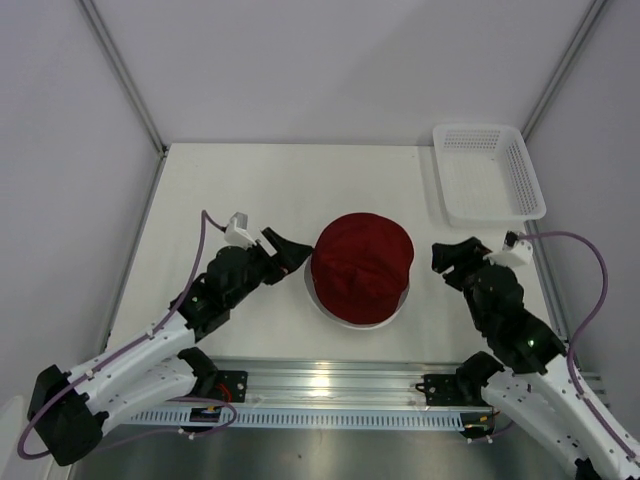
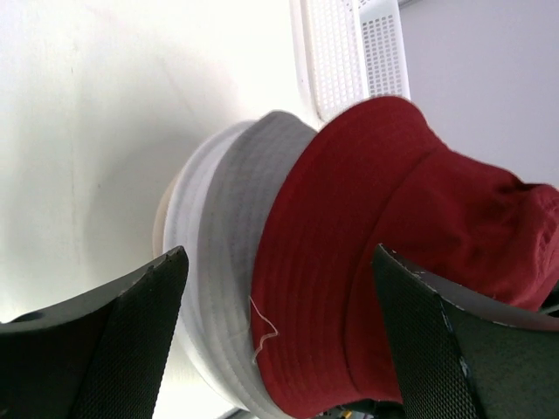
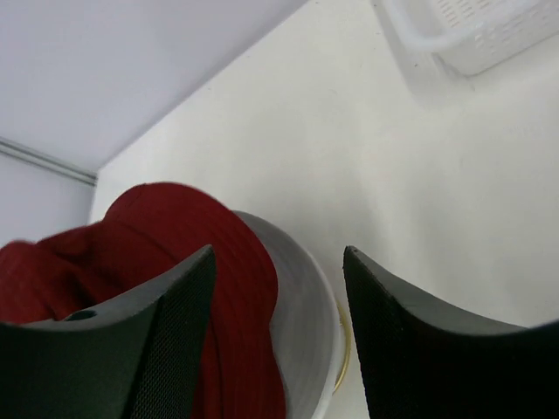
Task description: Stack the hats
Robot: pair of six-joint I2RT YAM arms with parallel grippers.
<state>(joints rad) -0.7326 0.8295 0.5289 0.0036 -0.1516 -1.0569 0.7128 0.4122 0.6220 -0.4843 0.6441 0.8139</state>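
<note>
The dark red hat (image 1: 361, 265) sits on top of the pile in the middle of the table (image 1: 240, 190), a bit below the middle of the top view. In the left wrist view its brim lies over the grey hat (image 2: 249, 209). Under that is the white hat (image 2: 194, 262), and a thin bit of the beige hat (image 2: 161, 229) peeks out at the left edge of the pile. In the top view only a pale rim shows below the red one. The left gripper (image 1: 288, 250) is just beside the left edge of the pile. It is spread wide and holds nothing, and the pictures do not show if it touches the brim. The right gripper (image 1: 452, 258) is on the other side, with a small gap of bare table between it and the hats. It is partly open, with nothing in it. Above the pile, a wide strip of white table runs to the far edge, and there is more bare table in the upper left of the frame. The white basket (image 1: 489, 175) sits in the upper right corner, close to the table's right edge and well apart from the hats. A shiny metal rail (image 1: 330, 385) runs along the bottom edge of the table. Grey walls stand close on the left and right sides.
</note>
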